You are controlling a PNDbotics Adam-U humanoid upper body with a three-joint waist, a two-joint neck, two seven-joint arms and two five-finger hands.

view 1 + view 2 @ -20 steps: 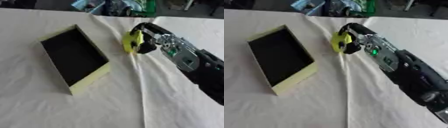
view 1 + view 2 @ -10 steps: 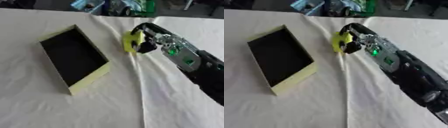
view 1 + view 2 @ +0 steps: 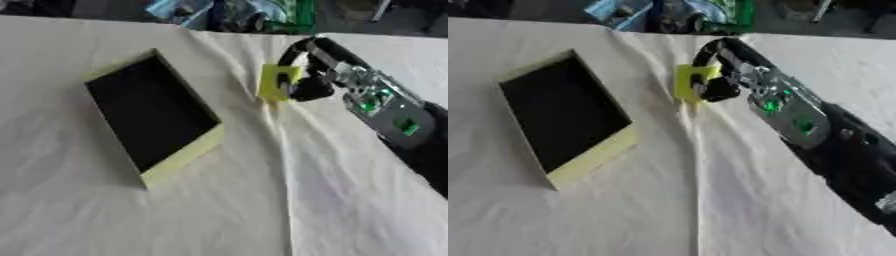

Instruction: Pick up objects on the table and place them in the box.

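Compared with a second ago, the yellow object [image 3: 274, 82] is seen turned more upright in the right hand [image 3: 308, 75], whose fingers [image 3: 308, 90] are curled round it, just right of the box [image 3: 188, 152]. The box lies open on the cloth-covered table [image 3: 219, 215], its dark inside bare. No writing can be read. Open cloth is seen before the box; clutter [image 3: 236, 12] lines the far edge.
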